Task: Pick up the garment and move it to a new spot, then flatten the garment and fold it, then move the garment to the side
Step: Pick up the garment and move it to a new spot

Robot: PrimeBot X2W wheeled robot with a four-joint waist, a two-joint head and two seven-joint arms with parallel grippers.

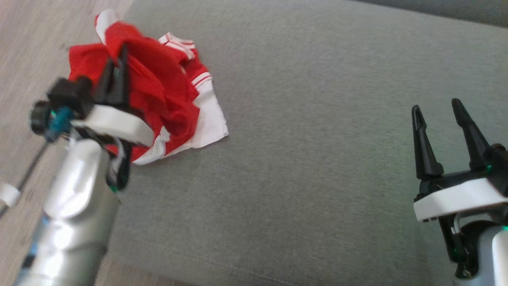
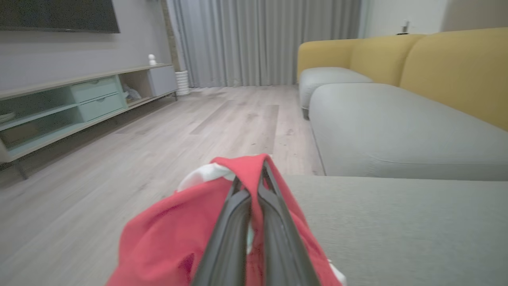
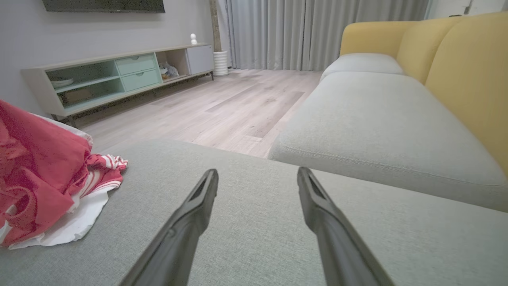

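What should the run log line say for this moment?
left gripper: shut on garment | right gripper: open, above cushion | stage: pickup grasp

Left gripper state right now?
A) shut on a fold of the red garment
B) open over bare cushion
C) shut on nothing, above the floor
A: in the left wrist view the left gripper has its fingers pressed together with a fold of the red garment pinched between them.

A home living room: yellow-backed sofa (image 3: 456, 59), low TV cabinet (image 3: 119, 75), grey curtains (image 3: 297, 31), wood floor (image 3: 238, 107).
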